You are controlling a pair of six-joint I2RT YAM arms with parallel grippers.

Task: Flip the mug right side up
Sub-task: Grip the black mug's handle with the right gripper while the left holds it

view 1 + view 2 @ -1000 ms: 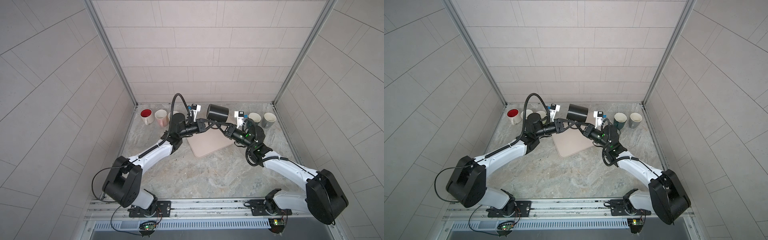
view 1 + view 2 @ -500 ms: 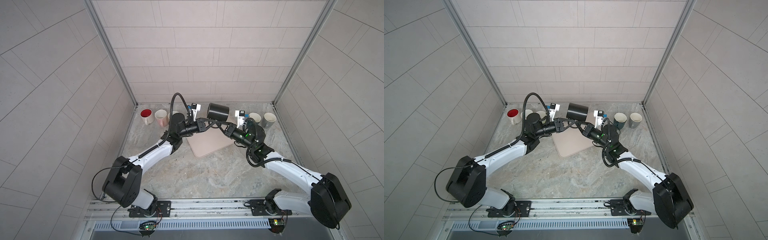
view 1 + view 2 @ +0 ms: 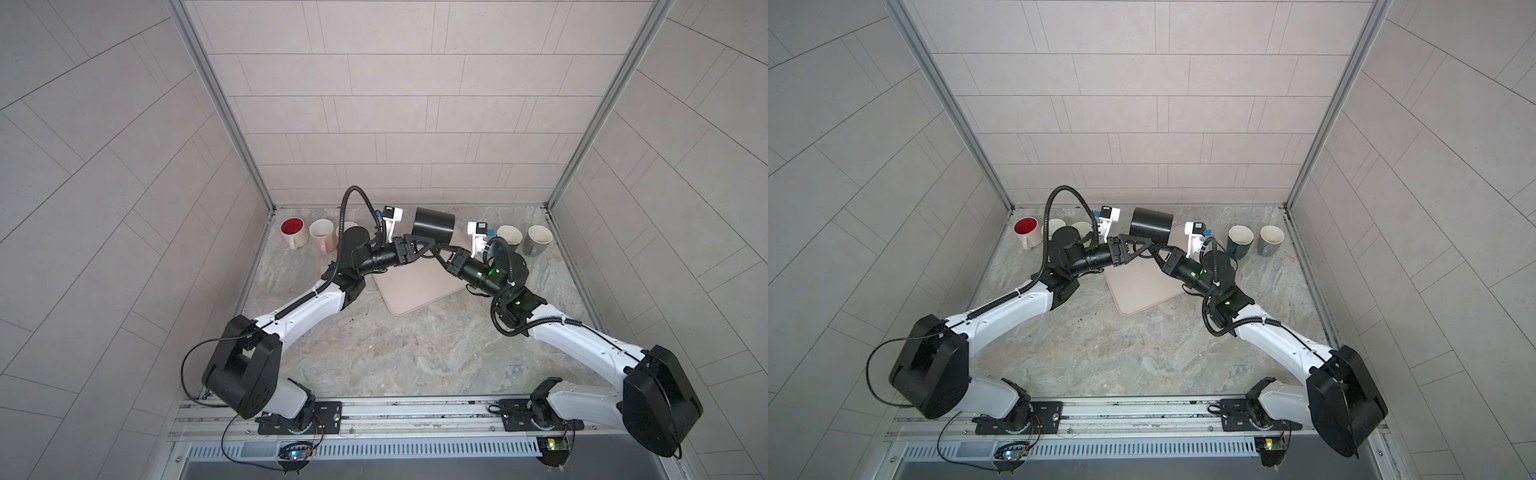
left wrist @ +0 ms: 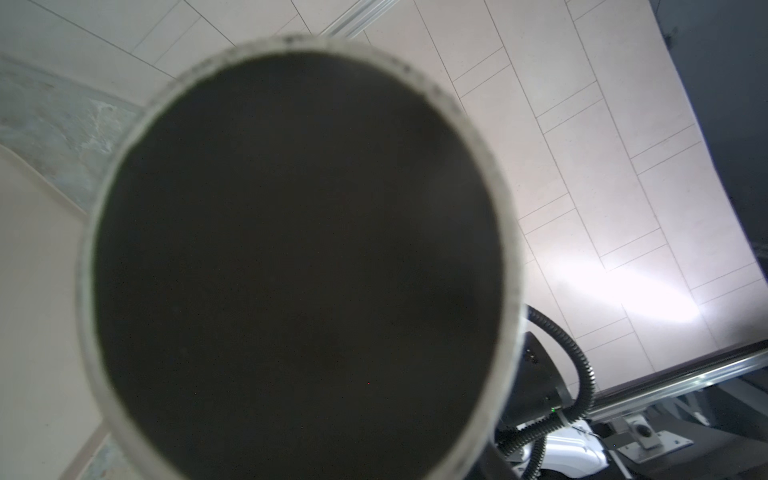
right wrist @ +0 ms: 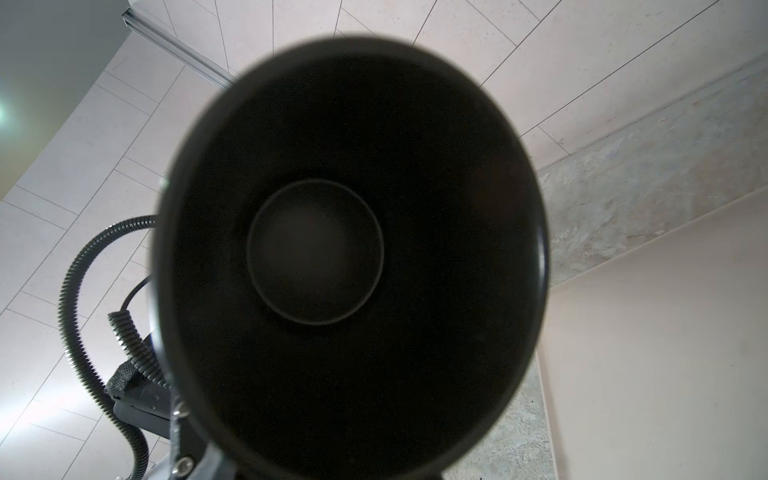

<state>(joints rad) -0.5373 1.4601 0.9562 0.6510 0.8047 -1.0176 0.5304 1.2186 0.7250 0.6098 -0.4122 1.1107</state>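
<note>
Little has shifted in a second: from the lower corners both arms reach in over the grey marbled tabletop (image 3: 395, 353) to upper centre. The right gripper (image 3: 441, 250) is clamped tight on the black ceramic mug (image 3: 433, 226), the exact hold hidden; whether the left gripper (image 3: 428, 246) is parted cannot be told. The mug hangs on its side above the beige square mat (image 3: 415, 291). Likely heavy, rigid, slick and breakable, it is best taken by handle or rim wall. Behind, a red-lined white mug (image 3: 294, 232) and a grey mug (image 3: 538, 241) stand upright.
</note>
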